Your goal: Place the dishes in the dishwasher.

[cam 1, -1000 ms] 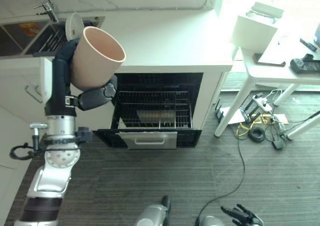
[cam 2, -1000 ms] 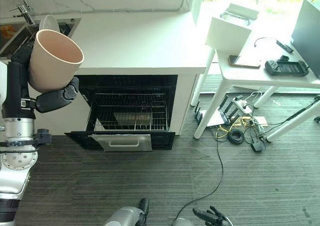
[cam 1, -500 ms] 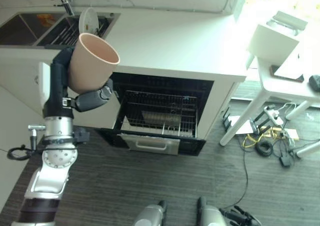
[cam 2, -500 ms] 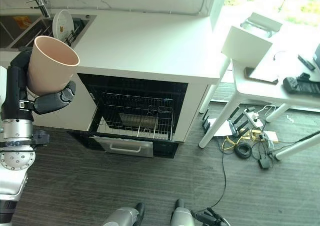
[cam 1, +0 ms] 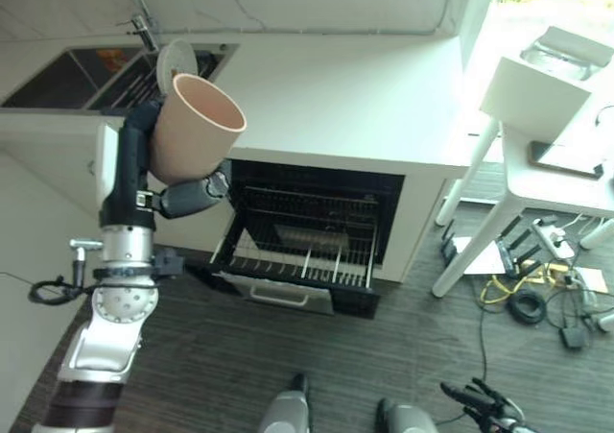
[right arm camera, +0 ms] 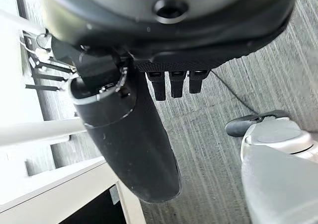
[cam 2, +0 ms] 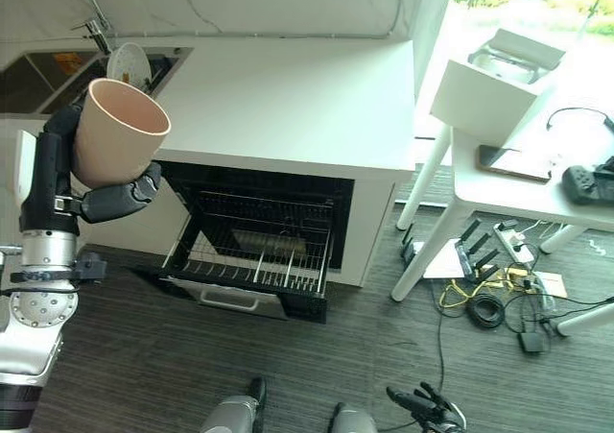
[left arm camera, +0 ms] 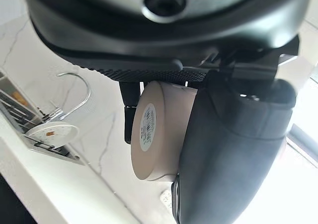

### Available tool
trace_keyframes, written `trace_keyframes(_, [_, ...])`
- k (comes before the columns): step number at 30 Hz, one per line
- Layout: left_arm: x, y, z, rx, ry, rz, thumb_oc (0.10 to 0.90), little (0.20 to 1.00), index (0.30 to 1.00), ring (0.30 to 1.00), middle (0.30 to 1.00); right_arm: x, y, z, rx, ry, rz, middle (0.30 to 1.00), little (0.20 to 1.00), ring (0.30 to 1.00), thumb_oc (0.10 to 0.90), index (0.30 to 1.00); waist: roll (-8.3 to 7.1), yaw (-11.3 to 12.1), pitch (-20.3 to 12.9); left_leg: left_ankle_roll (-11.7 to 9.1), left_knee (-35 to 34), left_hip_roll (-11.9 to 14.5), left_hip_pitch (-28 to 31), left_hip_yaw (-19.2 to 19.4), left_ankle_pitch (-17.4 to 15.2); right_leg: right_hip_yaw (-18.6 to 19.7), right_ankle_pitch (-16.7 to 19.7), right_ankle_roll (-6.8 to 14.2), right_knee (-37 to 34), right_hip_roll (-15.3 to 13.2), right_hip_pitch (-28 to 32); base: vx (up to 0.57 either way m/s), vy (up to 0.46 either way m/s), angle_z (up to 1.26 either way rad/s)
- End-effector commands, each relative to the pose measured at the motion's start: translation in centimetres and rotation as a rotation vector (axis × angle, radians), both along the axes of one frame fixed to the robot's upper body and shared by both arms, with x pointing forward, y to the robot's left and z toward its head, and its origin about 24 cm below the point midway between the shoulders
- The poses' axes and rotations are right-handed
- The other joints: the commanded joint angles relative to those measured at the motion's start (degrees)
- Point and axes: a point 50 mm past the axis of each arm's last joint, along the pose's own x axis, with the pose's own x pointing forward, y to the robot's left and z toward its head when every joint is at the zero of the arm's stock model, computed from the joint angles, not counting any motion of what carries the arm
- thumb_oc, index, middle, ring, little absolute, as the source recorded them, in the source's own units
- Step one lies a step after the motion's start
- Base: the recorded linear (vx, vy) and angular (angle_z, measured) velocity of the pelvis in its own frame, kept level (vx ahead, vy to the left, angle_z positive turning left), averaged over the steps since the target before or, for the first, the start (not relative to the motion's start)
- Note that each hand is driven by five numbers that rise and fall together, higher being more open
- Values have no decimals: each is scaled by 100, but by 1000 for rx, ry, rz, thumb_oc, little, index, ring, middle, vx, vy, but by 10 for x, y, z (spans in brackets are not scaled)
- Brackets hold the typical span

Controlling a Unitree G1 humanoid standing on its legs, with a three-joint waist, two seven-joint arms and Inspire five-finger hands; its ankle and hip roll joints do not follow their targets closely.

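Note:
A large beige cup is held up high at the left, mouth tilted toward the counter, with my left hand shut round its lower part. The left wrist view shows the cup's base with a sticker, clasped by the thumb. Below the white counter the dishwasher stands open, its wire rack pulled out over the lowered door, to the right of the cup and lower. A white plate stands in the sink's rack. My right hand hangs low near the floor, open.
A sink with a faucet lies at the counter's far left. A white side table with a white box and a phone stands at the right. Loose cables and a power strip lie on the floor beneath it.
The whole view has shifted with the camera, so the dishwasher now shows more from the side. The left hand still holds the cup up; the right hand stays low.

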Motion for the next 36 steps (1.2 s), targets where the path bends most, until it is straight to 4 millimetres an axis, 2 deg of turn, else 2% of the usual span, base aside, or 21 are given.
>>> trace_keyframes(1, [-9, -10, 61, 29, -333, -52, 400, 300, 300, 300, 300, -9, -3, 0, -9, -37, -49, 900, 900, 900, 800, 900, -56, -15, -253, -116, 255, -187, 66, 81, -449, -52, -372, 442, -423, -152, 138, 31, 188, -14])
trace_keyframes(4, [-10, -11, 52, 35, -304, -59, 400, 300, 300, 300, 300, -9, 2, 0, -16, -66, -47, 900, 900, 900, 800, 900, -39, 18, -313, -50, 255, -300, 214, 93, -609, -96, -313, 544, -423, -323, 122, 37, 152, -5])
trace_keyframes(6, [-11, -12, 47, 34, -280, -65, 400, 300, 300, 300, 300, -2, 4, 3, -14, -144, -68, 900, 900, 900, 800, 900, -41, 46, -357, 24, 255, -334, 308, 175, -722, -157, -261, 622, -423, -445, 108, 31, 108, -16])
trace_keyframes(9, [-12, -12, 44, 23, -260, -79, 400, 300, 300, 300, 300, 17, 7, 13, -45, -278, -61, 900, 900, 900, 800, 900, -66, 51, -389, 103, 255, -339, 362, 263, -817, -166, -214, 689, -423, -522, 68, 7, 67, -13])
trace_keyframes(13, [-15, -10, 39, -44, -242, -131, 400, 300, 300, 300, 300, 50, 10, 43, -140, -534, -28, 900, 900, 900, 800, 900, -136, 5, -411, 161, 255, -279, 333, 394, -887, -171, -148, 753, -423, -567, -23, -17, 39, -15])
trace_keyframes(18, [-13, -16, 22, -202, -175, -262, 400, 300, 300, 300, 300, 84, 8, 101, -264, -887, -23, 900, 900, 900, 800, 900, -296, -110, -433, 210, 255, -202, 385, 584, -940, -156, -77, 820, -423, -581, -127, 2, -22, -11])
trace_keyframes(20, [-13, -21, 7, -268, -149, -298, 400, 300, 300, 300, 300, 98, 14, 139, -316, -1079, 5, 900, 900, 900, 800, 900, -365, -189, -414, 229, 255, -170, 452, 690, -962, -116, -58, 811, -423, -554, -155, 11, -41, -14])
trace_keyframes(22, [-13, -24, -3, -318, -138, -316, 400, 300, 300, 300, 300, 105, 20, 163, -338, -1198, 40, 900, 900, 900, 800, 900, -399, -234, -402, 241, 255, -164, 505, 737, -979, -84, -54, 794, -423, -526, -161, 31, -50, -36])
trace_keyframes(23, [-14, -27, -14, -380, -148, -327, 400, 300, 300, 300, 300, 111, 33, 193, -392, -1330, 105, 900, 900, 900, 800, 900, -428, -291, -397, 257, 255, -171, 571, 777, -1006, -36, -53, 769, -423, -490, -171, 65, -44, -62])
trace_keyframes(24, [-15, -28, -19, -421, -159, -322, 400, 300, 300, 300, 300, 112, 42, 210, -404, -1421, 148, 900, 900, 900, 800, 900, -441, -340, -398, 270, 255, -179, 621, 803, -1024, 10, -51, 745, -423, -462, -170, 76, -21, -59])
trace_keyframes(29, [-13, -32, -28, -508, -183, -280, 400, 300, 300, 300, 300, 118, 64, 243, -234, -1591, 345, 900, 900, 900, 800, 900, -450, -422, -425, 292, 255, -223, 726, 833, -1059, 102, -58, 698, -423, -407, -154, 55, 1, -32])
trace_keyframes(34, [-13, -45, -26, -392, -297, -124, 400, 300, 300, 300, 300, 128, 109, 262, 88, -1678, 572, 900, 900, 900, 800, 900, -442, -414, -474, 289, 255, -251, 773, 788, -1066, 179, -105, 659, -423, -370, -105, 54, -7, -13])
trace_keyframes(36, [-11, -52, -24, -354, -347, -64, 400, 300, 300, 300, 300, 131, 129, 269, 161, -1665, 646, 900, 900, 900, 800, 900, -440, -367, -507, 280, 255, -259, 763, 742, -1068, 177, -138, 652, -423, -366, -80, 50, -15, 3])
